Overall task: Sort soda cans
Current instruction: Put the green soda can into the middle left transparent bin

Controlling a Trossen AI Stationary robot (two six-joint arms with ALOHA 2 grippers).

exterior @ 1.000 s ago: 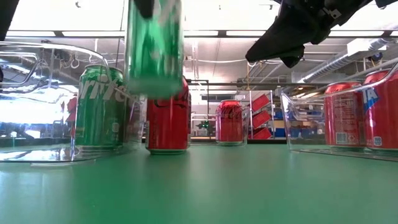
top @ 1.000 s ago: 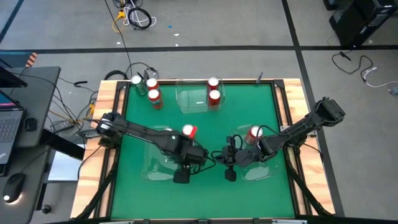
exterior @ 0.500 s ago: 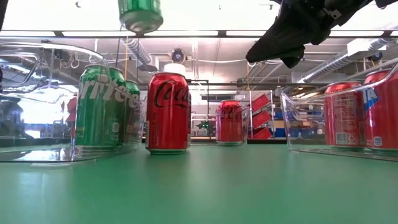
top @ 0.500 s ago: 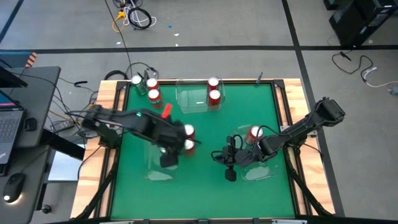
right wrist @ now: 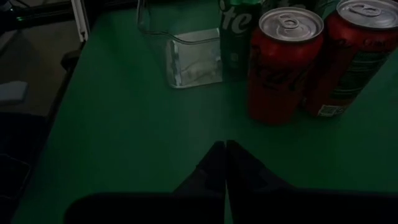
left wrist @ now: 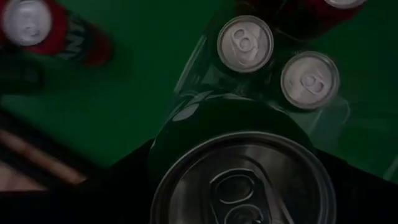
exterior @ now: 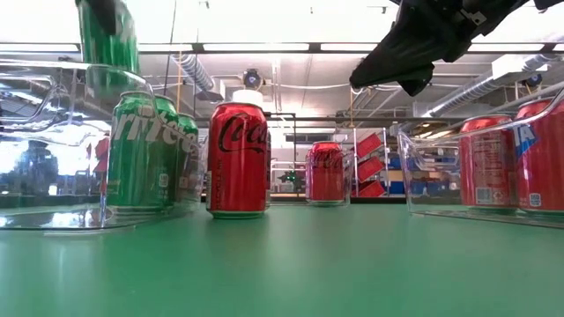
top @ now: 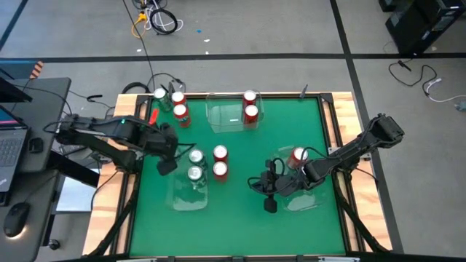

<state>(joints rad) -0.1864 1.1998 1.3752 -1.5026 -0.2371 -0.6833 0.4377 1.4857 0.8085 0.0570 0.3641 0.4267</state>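
Observation:
My left gripper (top: 166, 154) is shut on a green can (exterior: 107, 35), carried high over the left edge of the left clear tray (top: 182, 195). Two green cans (top: 195, 164) stand in that tray, also visible in the left wrist view as green cans (left wrist: 273, 61). Two red cans (top: 219, 161) stand on the mat beside it. My right gripper (top: 268, 196) is shut and hovers near the right tray (top: 300, 195), which holds red cans (top: 297, 155). More red cans (top: 180, 105) stand at the far edge. My left gripper holds the green can by its upper body, just below the silver top (left wrist: 242, 186), pinched between the two fingers (left wrist: 357, 199). The fingers come from above, pointing down. The can hangs below them, lifted clear and roughly upright.
A third clear tray (top: 222, 116) sits at the far middle with two red cans (top: 250, 104) at its right end. Wooden rails (top: 124, 131) border the green mat. Open mat lies in the middle and along the near edge (top: 233, 225).
My left gripper has carried the green can up and away from the near middle of the table, toward the left and far edges, to above the left tray's left side. It has stayed shut on the can. The arm's move uncovered the green cans and a second red can.

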